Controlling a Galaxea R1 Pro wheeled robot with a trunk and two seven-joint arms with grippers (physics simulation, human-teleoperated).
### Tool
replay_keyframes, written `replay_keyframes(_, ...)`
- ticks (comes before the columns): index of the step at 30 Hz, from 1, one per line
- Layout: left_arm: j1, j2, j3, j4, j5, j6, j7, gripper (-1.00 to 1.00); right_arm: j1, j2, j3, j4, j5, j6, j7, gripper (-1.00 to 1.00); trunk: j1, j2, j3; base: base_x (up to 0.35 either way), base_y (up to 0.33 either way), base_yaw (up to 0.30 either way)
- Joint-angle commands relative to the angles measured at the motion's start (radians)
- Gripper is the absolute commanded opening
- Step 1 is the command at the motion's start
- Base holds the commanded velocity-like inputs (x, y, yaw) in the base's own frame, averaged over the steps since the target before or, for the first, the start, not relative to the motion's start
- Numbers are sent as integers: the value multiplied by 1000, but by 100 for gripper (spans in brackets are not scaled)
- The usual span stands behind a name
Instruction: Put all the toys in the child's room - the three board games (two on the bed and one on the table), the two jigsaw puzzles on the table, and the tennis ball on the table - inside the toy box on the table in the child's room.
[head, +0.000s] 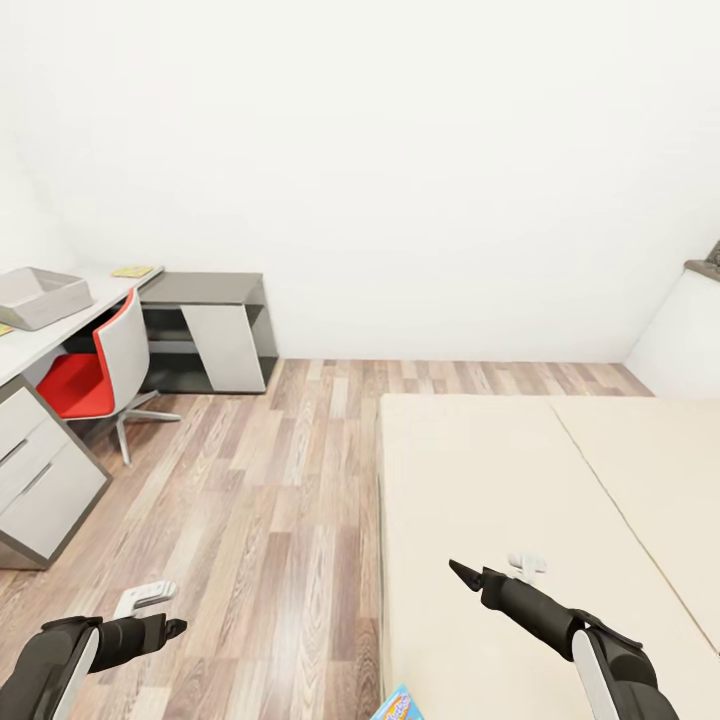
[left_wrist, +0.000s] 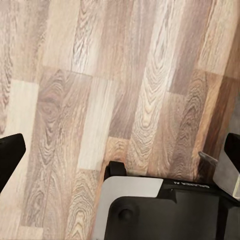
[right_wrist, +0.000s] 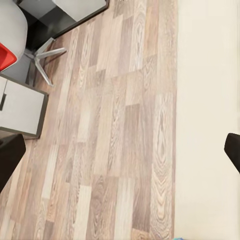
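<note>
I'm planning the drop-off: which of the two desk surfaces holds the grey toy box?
The pale table along the left wall holds the toy box; the darker grey desk beyond the red chair doesn't.

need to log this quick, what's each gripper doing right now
Left gripper: open, holding nothing, over the floor.
Right gripper: open, holding nothing, over the bed.

Our two arms are glossy black tubes with white shell panels; the left tool (head: 150, 596) and right tool (head: 527, 565) carry black fingers on black tapered wrists.
</note>
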Motion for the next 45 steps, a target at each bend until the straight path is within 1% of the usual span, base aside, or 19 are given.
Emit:
replay_keyframes(1,-1,0,2,-1,-4,5,-6,100,-1,0,-1,0,-6,7,2,100,1,-2,-1,0,0,-50)
replay_keyframes(21,-1,0,2,-1,-4,5,-6,100,-1,1,-1,0,-5,7,1,100,1,-2,5,0,0,-34)
replay_keyframes(32,-1,0,2,-1,-4,5,-6,100,-1,13,-1,0,-3,7,2,100,1,-2,9,0,0,-31)
replay_keyframes(45,-1,0,2,-1,-4,5,-6,100,-1,20,-1,0,-3,7,2,100,1,-2,24,0,0,-2)
